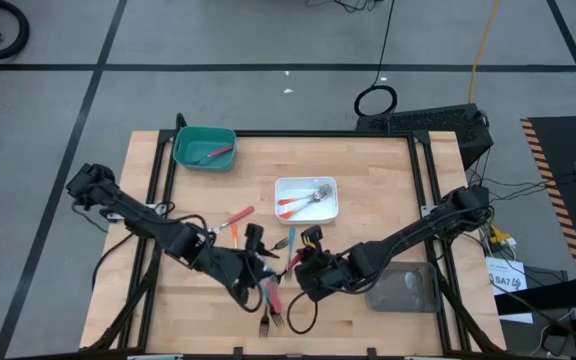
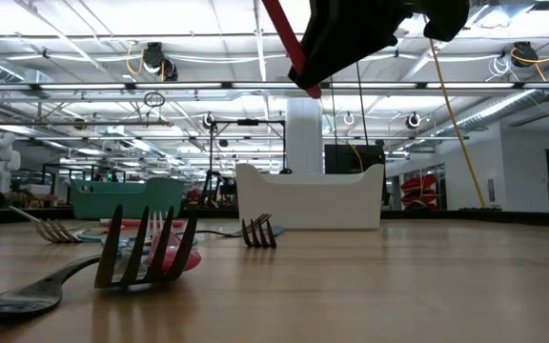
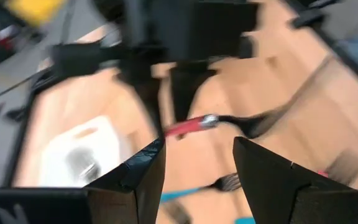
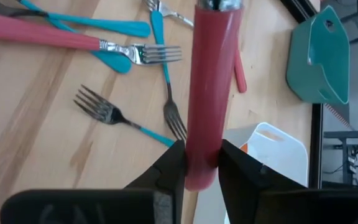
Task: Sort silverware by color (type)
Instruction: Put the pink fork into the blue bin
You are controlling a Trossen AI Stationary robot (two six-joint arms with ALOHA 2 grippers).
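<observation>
My right gripper (image 4: 201, 163) is shut on a red-handled fork (image 4: 211, 74) and holds it above the table; it also shows in the high view (image 1: 301, 268). In the low view the red handle (image 2: 289, 43) slants up from the gripper's fingertips, out of the top of the view. My left gripper (image 3: 197, 163) is open and empty, close beside the right one (image 1: 266, 270), and faces the held fork (image 3: 188, 126). Several teal-handled forks (image 4: 114, 25) and a red-handled fork (image 4: 36, 32) lie flat on the table below. An orange-handled fork (image 1: 238, 218) lies farther back. My right gripper pinches the fork's red plastic handle (image 4: 202, 134) between its two fingers, near the handle's free end. The handle runs forward along the fingers, with its metal neck (image 4: 219, 5) away from them. The fork is lifted clear of the table.
A teal tray (image 1: 190, 140) at the far left holds a red fork. A white tray (image 1: 330, 210) at mid-table holds orange forks. A grey tray (image 1: 413, 295) sits under my right arm. Forks (image 2: 146, 250) lie scattered near the front edge.
</observation>
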